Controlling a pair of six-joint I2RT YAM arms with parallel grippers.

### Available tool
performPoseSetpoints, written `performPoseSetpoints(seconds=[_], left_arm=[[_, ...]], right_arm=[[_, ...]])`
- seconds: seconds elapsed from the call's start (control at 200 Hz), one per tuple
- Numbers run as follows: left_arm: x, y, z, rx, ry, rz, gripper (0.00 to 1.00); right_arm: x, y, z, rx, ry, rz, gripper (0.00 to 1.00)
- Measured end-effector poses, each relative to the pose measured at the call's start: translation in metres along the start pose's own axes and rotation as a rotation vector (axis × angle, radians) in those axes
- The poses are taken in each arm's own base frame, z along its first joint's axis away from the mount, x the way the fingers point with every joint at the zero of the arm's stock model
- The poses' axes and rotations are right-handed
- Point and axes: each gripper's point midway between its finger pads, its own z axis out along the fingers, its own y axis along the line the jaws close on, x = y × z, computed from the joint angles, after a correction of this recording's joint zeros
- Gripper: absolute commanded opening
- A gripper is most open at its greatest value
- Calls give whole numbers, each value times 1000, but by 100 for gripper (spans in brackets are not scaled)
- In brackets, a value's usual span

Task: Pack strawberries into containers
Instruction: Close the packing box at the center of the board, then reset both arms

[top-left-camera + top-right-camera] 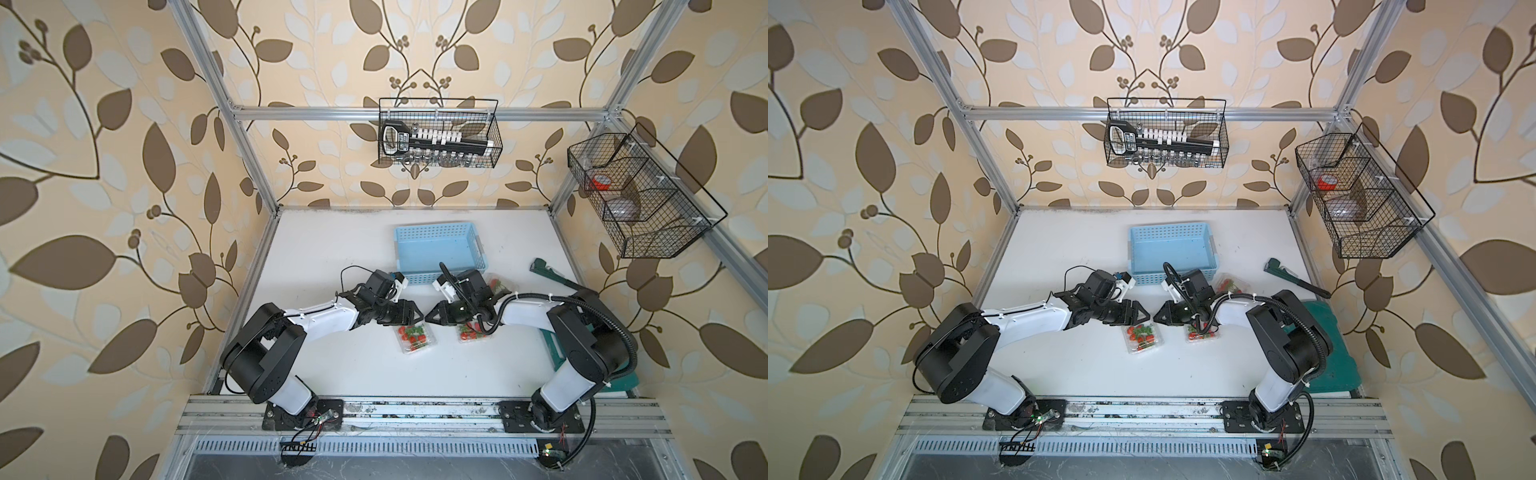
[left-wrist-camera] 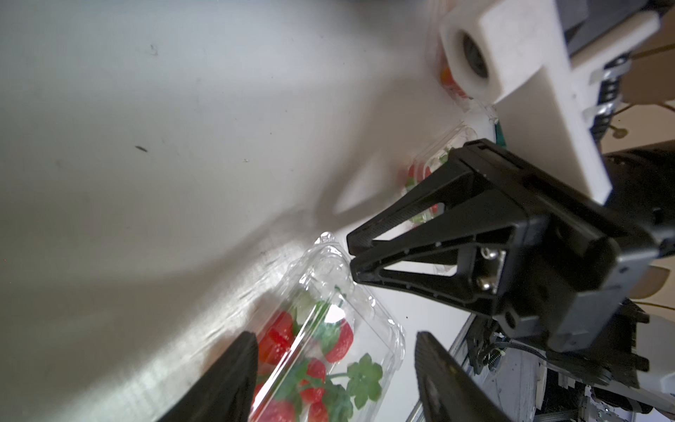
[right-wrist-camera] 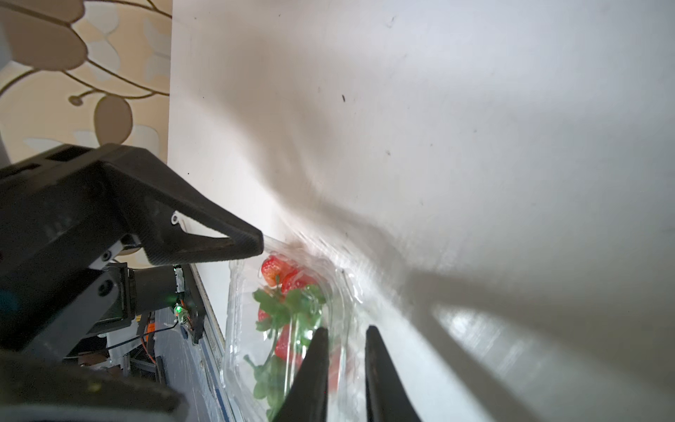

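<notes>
Top views both show, on the near part of the white table [image 1: 332,374], the left container [image 1: 420,348] and the right container [image 1: 463,340], each with red strawberries [image 1: 402,331] inside. Just beyond them the left gripper [image 1: 423,319] and right gripper [image 1: 1154,317] point at each other, tips close; the left wrist view shows the left one's fingers [image 2: 233,376] spread apart above the left container, clamping nothing, while the right one's jaws stand almost together, empty. Farther back, a third container [image 1: 507,286] of strawberries sits beside the light blue basket [image 1: 436,253].
</notes>
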Motion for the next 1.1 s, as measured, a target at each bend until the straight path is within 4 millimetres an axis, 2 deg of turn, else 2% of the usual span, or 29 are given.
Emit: performPoseSetpoints(seconds=[0.155, 0.22, 0.26, 0.325, 0.375, 0.39, 0.46, 0.48, 0.49, 0.5, 0.515, 0.595, 0.655, 0.755, 0.8, 0.86, 0.925, 0.99, 1.05, 1.105], left_arm=[[0, 0, 0, 1, -2, 1, 70], [-1, 0, -1, -5, -6, 6, 73], [-2, 1, -3, -19, -11, 11, 76], [-7, 2, -9, -49, -29, 30, 84], [-17, 2, -18, -76, -66, 54, 92], [-22, 2, -22, -89, -87, 63, 98], [-46, 3, -45, -138, -193, 100, 99], [-55, 7, -54, -160, -237, 103, 99], [-60, 8, -59, -170, -258, 106, 99], [-64, 10, -64, -179, -277, 106, 99], [-71, 13, -72, -199, -312, 105, 99], [-104, 36, -118, -320, -503, 101, 99], [-119, 58, -153, -435, -640, 94, 99], [-124, 107, -198, -649, -790, 53, 99], [-120, 130, -209, -733, -814, 29, 99], [-112, 157, -221, -830, -831, 2, 99], [-99, 183, -230, -926, -843, -14, 99], [-86, 203, -231, -982, -840, -13, 99], [-74, 220, -230, -1012, -836, -14, 99], [-67, 233, -227, -1022, -835, -13, 99]], right_arm=[[1, -1, 0, 2, 2, 6, 26], [2, -2, -2, 14, 5, 10, 33], [3, -2, -4, 26, 5, 9, 40], [2, -3, -12, 56, -6, 4, 58], [-3, -2, -22, 85, -32, -18, 64], [-6, -3, -28, 107, -51, -25, 65], [-27, -3, -53, 183, -149, -63, 72], [-35, -3, -63, 211, -191, -71, 78], [-39, -4, -69, 226, -213, -77, 85], [-42, -4, -72, 235, -227, -85, 95], [-49, -5, -83, 264, -271, -83, 99], [-80, -13, -134, 402, -473, -108, 100], [-99, -22, -179, 524, -633, -101, 100], [-117, -53, -250, 752, -881, -26, 100], [-117, -74, -274, 850, -952, 21, 100], [-110, -107, -294, 978, -992, 86, 100], [-95, -146, -303, 1094, -985, 158, 100], [-76, -178, -301, 1170, -954, 205, 100], [-60, -196, -293, 1199, -937, 215, 100], [-49, -204, -285, 1204, -933, 202, 100]])
